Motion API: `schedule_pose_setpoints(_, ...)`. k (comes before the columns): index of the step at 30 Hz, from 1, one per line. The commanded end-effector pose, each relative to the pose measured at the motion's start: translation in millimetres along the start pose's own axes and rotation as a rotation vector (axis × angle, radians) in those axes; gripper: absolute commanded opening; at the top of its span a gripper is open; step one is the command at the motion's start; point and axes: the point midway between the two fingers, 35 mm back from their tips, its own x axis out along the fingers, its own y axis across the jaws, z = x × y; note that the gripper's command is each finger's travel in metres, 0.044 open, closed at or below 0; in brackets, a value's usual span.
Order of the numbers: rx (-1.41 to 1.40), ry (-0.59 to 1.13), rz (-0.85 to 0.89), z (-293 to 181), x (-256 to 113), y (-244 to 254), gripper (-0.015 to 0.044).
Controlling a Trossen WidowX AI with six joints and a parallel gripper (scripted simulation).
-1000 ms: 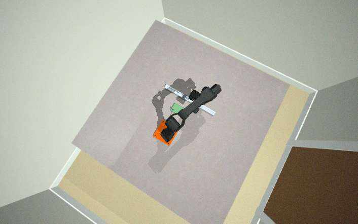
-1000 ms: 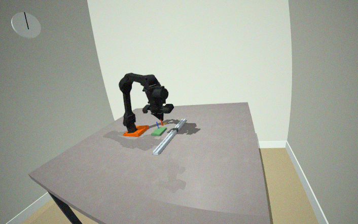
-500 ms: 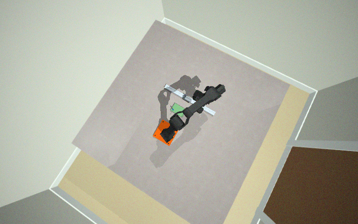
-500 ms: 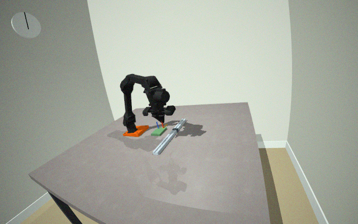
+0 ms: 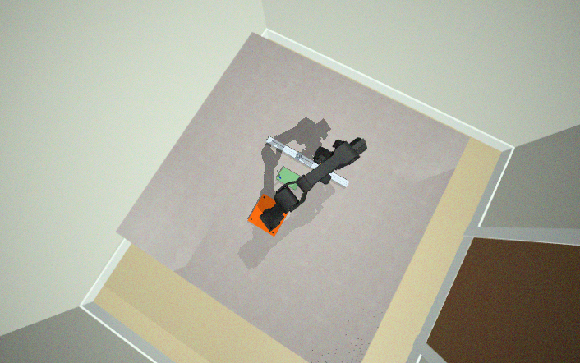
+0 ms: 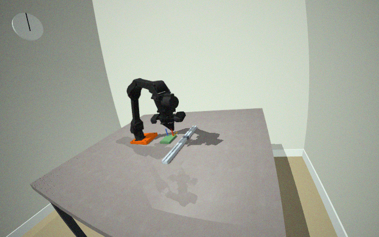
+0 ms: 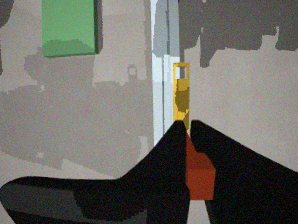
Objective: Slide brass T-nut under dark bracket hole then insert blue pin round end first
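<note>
Above the aluminum rail [image 5: 341, 180] [image 6: 174, 153] [image 7: 159, 75], the nearly closed gripper [image 6: 172, 130] [image 7: 185, 127] pinches the orange handle [image 6: 172, 132] [image 7: 200, 182], leaving the brass T-nut [image 6: 175, 133] [image 7: 181, 92] projecting free, presumably for tipping into the rail's slot.

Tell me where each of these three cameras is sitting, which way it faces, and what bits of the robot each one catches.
Top: high overhead, facing down at the table; shows the arm from above, its orange base plate.
Exterior: out past the table's near edge, raised, looking across it; shows the whole arm side-on, its gripper pointing down.
Wrist: on the arm by the gripper, facing past the black fingertips; only those show.
All three share the rail and green tray.
</note>
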Motion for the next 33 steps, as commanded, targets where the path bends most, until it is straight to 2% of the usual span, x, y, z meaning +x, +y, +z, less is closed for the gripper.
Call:
schedule_pose_setpoints(1,-0.002,-0.008,-0.006,-0.4,2.9,1.8,-0.015)
schedule_pose_setpoints(33,-0.017,-0.021,-0.108,-3.2,4.9,4.2,-0.015)
